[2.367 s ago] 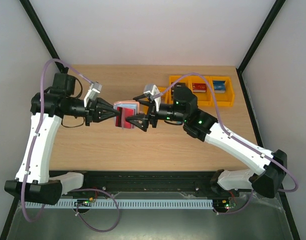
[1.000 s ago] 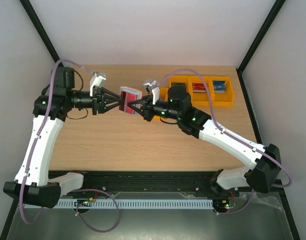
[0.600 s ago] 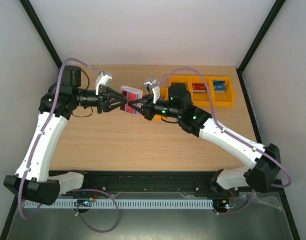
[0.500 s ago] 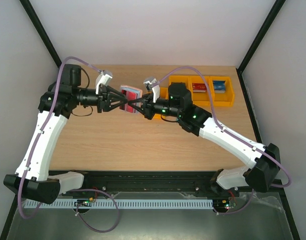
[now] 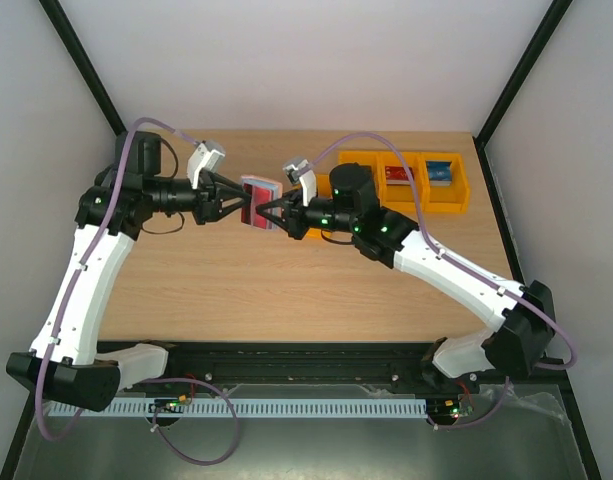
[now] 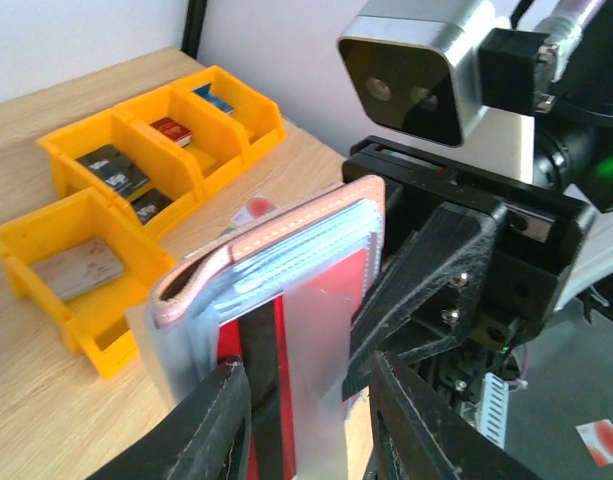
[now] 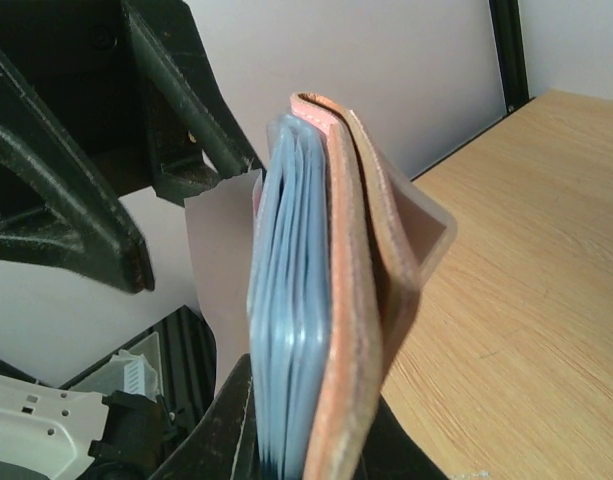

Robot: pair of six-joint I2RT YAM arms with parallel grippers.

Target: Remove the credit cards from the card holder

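Holder (image 5: 258, 201): aloft over surface (image 5: 236, 290), between arms | right end effector (image 5: 270, 211): clamped on its edge, fingertips cut off | left end effector (image 6: 306, 366): astride cards (image 6: 296, 290), grip unclear | cards: in holder, mostly hidden

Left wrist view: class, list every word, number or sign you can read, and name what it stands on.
No text is legible.
Small cards in the orange plastic bins: markings too blurred to read.
Red card in the pinkish-brown leather card holder: no print visible.
White sticker on the wooden table: red blot, unreadable.
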